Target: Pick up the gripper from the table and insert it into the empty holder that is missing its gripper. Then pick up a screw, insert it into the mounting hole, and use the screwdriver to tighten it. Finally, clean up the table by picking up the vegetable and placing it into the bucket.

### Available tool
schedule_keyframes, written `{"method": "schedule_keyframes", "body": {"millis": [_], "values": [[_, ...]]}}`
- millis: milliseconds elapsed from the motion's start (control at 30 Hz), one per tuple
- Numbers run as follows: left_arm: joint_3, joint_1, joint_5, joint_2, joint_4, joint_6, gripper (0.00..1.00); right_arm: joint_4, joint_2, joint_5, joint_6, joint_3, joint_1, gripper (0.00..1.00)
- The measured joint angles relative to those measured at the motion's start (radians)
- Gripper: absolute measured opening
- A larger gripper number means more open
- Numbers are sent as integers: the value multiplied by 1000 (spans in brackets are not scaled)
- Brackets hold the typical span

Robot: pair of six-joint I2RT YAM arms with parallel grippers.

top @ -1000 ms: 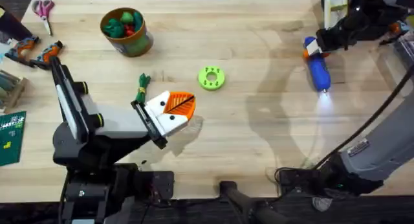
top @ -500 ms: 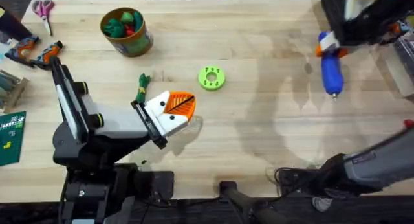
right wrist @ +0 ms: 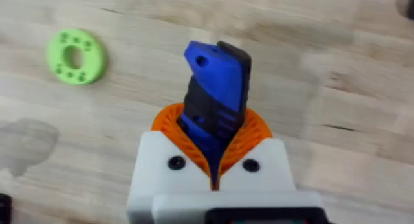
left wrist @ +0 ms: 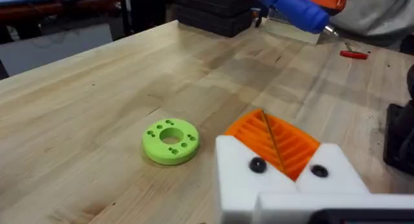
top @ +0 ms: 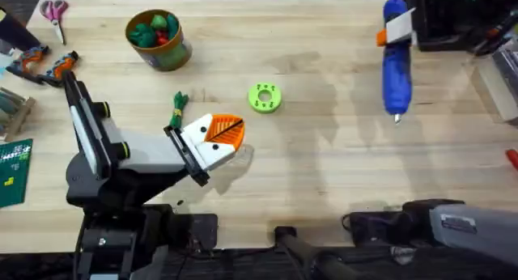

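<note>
The right gripper (right wrist: 213,162) pinched the blue screwdriver (top: 396,65) aloft over the table's (top: 324,167) far right. Rigid, smooth barrel (likely slippery): grip mid-body. The left gripper (left wrist: 275,143) rested pressed together.

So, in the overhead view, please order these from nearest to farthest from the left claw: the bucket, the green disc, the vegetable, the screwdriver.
From the left claw:
1. Vegetable, just beside it, toward the table's left.
2. Green disc, slightly ahead; nearly as near.
3. Bucket, at the far left.
4. Screwdriver, far right, held in the right claw.
</note>
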State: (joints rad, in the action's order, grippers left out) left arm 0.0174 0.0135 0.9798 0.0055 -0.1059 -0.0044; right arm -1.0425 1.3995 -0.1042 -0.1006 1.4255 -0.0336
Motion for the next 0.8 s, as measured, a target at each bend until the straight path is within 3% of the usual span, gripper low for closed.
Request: {"method": "schedule_keyframes", "body": {"millis": [200, 400, 533, 800], "values": [[0, 0, 0, 0, 0, 0, 14, 195, -199, -8, 102, -228, -64, 26], [0, 0, 0, 0, 0, 0, 14, 565, -375, -94, 236, -495, -67, 26], [0, 0, 0, 0, 0, 0, 14, 775, -386, -252, 286, -589, -67, 26], [0, 0, 0, 0, 0, 0, 14, 1134, -310, -595, 318, -611, -138, 26]]}}
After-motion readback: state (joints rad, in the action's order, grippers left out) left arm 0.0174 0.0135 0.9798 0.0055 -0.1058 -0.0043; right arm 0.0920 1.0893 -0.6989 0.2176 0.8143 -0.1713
